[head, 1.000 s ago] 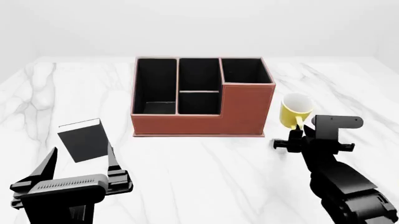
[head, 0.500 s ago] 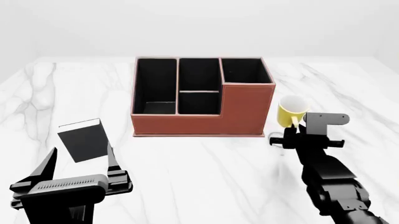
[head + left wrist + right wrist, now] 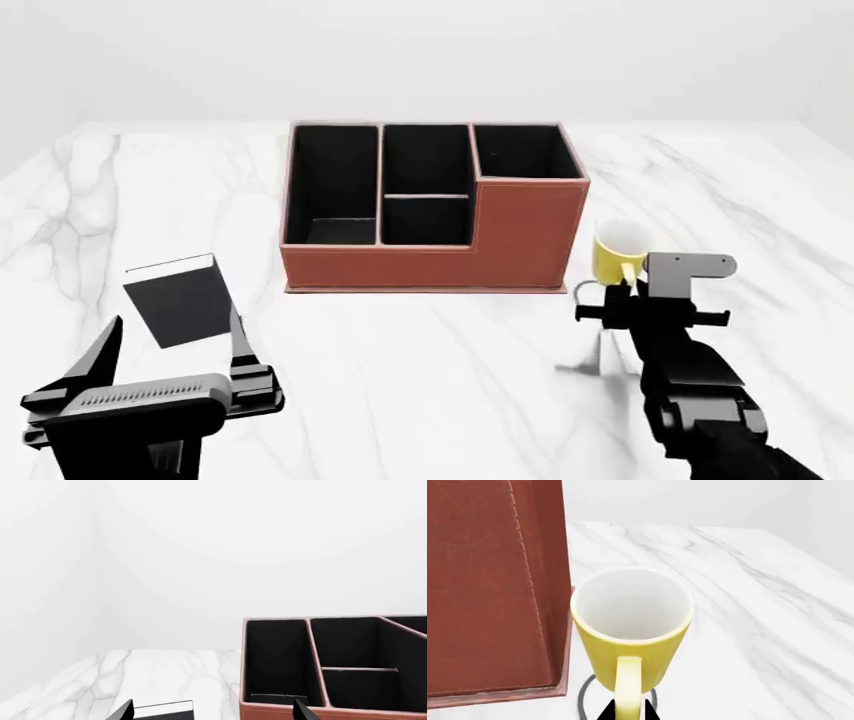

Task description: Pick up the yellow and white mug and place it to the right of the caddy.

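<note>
At the far left the left gripper (image 3: pixel 167 345) hangs low over the marble table (image 3: pixel 441 360) with its fingers spread wide and nothing between them, just in front of a small dark block (image 3: pixel 178 298) that plays no part in the job. Mid-table stands the caddy (image 3: pixel 434 208), reddish-brown with black-lined compartments and its taller section at the right end. Tucked just beside that right end, held upright just above the marble, is the yellow and white mug (image 3: pixel 621 255), so it is already on the side where it is meant to go. The right gripper (image 3: pixel 627 715) is plainly the nearer one: the mug lies straight ahead of it, away from the robot, with the loop handle turned back toward the fingertips, which are drawn in close on either side of the handle and grip it. The mug is a short cylinder, axis vertical, yellow outside, white inside and empty, much smaller than the caddy.
</note>
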Motion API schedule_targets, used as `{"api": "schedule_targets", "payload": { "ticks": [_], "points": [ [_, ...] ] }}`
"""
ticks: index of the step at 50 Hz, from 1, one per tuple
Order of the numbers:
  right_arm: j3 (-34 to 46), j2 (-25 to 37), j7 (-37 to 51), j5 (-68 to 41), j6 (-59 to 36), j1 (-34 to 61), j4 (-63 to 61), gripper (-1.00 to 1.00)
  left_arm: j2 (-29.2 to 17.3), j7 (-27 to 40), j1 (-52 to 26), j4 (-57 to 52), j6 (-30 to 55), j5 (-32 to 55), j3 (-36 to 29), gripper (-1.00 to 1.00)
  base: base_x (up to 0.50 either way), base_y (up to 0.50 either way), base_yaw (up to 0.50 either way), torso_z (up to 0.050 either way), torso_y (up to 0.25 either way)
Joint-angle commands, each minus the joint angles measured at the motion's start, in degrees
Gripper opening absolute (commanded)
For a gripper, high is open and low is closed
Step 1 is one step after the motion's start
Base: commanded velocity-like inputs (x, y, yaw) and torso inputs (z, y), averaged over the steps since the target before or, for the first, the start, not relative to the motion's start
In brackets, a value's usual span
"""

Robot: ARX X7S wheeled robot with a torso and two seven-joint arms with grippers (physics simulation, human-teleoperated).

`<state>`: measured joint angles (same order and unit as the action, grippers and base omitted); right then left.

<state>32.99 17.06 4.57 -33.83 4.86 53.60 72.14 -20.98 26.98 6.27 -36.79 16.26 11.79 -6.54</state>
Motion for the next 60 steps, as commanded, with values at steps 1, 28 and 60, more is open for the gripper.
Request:
{"api": "schedule_targets", "payload": {
  "ticks": [1, 28, 60],
  "points": [
    [-4.5, -1.4, -1.7, 5.6, 0.8, 0.5, 2.8, -1.00, -0.2, 0.2, 0.0, 0.0, -0.1, 0.1, -0.1, 1.00, 0.00, 0.00, 0.00, 0.000, 0.000],
    [-22.8, -3.1, -4.5, 22.9, -2.1, -1.1, 2.8, -1.00, -0.5, 0.5, 0.1, 0.2, -0.5, 0.4, -0.2, 1.00, 0.00, 0.00, 0.00, 0.000, 0.001],
    [-32.7, -3.9, -6.1, 32.5, -5.5, -1.9, 2.8, -1.00, -0.9, 0.9, -0.1, 0.2, -0.5, 0.8, -0.5, 1.00, 0.00, 0.00, 0.00, 0.000, 0.000]
  ]
}}
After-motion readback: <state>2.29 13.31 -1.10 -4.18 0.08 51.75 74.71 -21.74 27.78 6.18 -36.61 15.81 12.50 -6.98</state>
